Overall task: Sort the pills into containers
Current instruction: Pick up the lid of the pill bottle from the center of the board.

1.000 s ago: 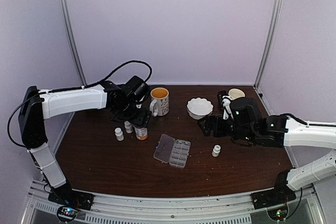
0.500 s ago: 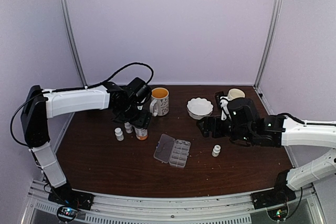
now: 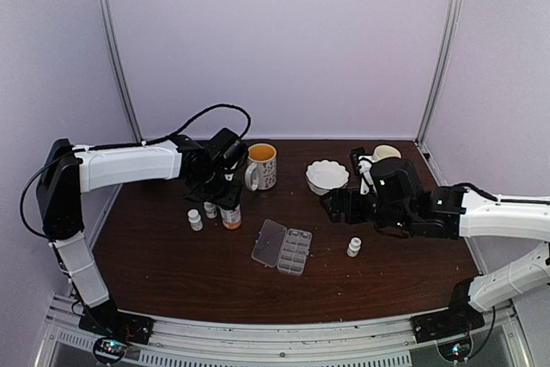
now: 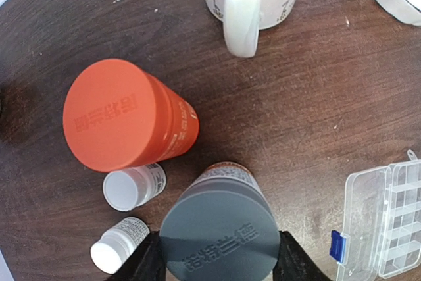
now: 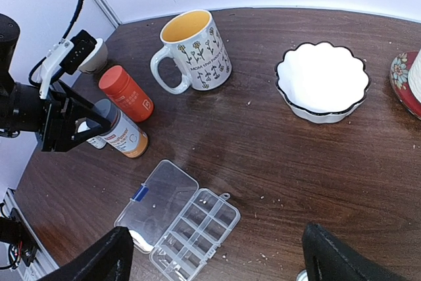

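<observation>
The clear organizer box [image 3: 282, 248] lies open mid-table, its containers [image 5: 197, 225] beside the flat lid. Its compartments are empty, and specks [image 5: 262, 197] are scattered on the wood. My left gripper [image 4: 217, 255] is shut on the grey cap of an orange-labelled bottle [image 4: 220, 238], one finger pressed against each side. That bottle [image 3: 230, 212] stands left of the box. My right gripper [image 5: 217, 261] hovers open to the right of the box [image 5: 181, 218], holding nothing.
An orange-capped bottle [image 4: 115, 123] and two small white bottles [image 4: 131, 185] crowd the grey-capped one. A flowered mug [image 3: 261, 166] and a white scalloped bowl [image 3: 326, 176] stand behind. Another white bottle [image 3: 353, 247] stands right of the box.
My left jaws have closed in onto the grey cap. The right arm has drifted slightly left, still open.
</observation>
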You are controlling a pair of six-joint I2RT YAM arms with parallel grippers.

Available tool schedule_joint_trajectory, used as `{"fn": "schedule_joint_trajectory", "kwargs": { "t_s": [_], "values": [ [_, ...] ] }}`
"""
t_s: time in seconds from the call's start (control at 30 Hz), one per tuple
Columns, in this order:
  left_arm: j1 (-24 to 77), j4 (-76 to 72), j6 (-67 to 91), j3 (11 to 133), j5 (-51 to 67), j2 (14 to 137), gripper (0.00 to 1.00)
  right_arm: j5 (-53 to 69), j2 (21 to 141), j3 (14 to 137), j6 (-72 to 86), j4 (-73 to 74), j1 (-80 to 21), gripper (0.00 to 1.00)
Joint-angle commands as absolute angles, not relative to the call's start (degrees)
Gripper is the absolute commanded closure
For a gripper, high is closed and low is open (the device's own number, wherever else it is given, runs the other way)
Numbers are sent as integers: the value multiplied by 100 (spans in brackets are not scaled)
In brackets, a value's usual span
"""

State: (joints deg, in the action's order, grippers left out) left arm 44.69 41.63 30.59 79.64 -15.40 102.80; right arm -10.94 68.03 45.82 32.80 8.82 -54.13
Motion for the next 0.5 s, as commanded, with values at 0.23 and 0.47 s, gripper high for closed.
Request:
{"fn": "schedule_joint_trajectory", "kwargs": {
  "t_s": [0.23, 0.47],
  "values": [
    [4430, 4240, 2857, 8166, -995, 9618, 63, -983, 6939, 4773, 3225, 717, -5427, 7],
    [4425, 4464, 2536, 8510, 66, 8767, 64, -322, 6885, 4654, 3328, 72, -5423, 7]
  ]
}}
